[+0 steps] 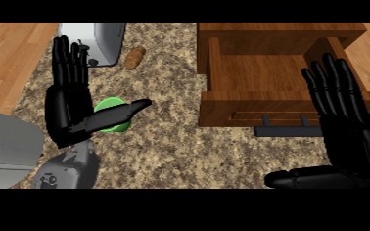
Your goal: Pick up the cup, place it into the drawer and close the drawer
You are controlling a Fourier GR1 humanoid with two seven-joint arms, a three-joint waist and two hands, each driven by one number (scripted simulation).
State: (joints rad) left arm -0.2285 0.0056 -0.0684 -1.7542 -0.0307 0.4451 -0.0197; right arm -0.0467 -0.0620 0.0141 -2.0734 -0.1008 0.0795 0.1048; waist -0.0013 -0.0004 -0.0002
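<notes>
Two black hands show over the speckled stone counter, one on each side. The left hand is on the left of the view, fingers straight and pointing up the picture, thumb stretched out to the right; it holds nothing. The green cup stands on the counter just beside that palm, partly hidden behind the thumb, which crosses in front of it; whether the thumb touches the cup cannot be told. The right hand is at the right edge, also with straight, spread fingers and nothing in it, its thumb lying low along the bottom of the view. It lies in front of the right side of the wooden drawer, which is pulled open, its bare wooden floor showing and a dark handle on its front panel. The cup is well apart from the drawer, on the counter to its left. Near the top left sits a grey metal appliance, and beside it a small brown oblong piece of food. A wooden surface borders the counter on the far left.
</notes>
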